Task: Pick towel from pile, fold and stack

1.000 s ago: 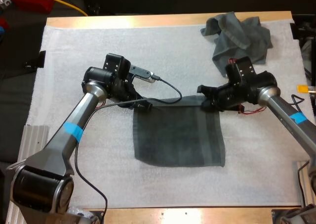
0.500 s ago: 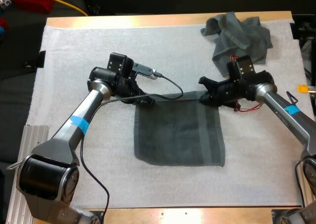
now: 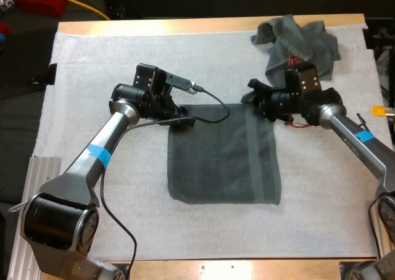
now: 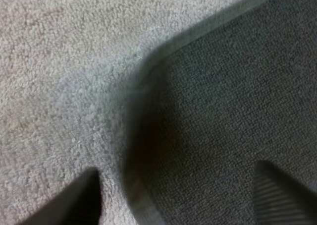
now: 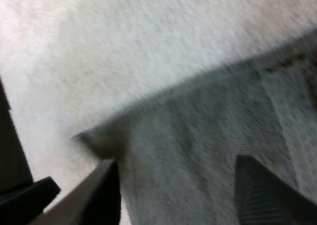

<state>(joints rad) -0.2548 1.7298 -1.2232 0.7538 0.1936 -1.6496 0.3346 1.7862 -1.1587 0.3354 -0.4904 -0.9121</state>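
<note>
One flat towel (image 3: 225,153), crumpled towel (image 3: 299,42) beyond

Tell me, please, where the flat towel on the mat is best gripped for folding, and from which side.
Take the flat towel by its two far corners, coming down from above at the far hem. It lies spread flat on the mat, so probably only its hemmed edges and corners can be pinched. The open left claw and right claw each sit at one of those corners.

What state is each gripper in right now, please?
Left gripper: open, over the towel's far left corner.
Right gripper: open, over its far right corner.
</note>
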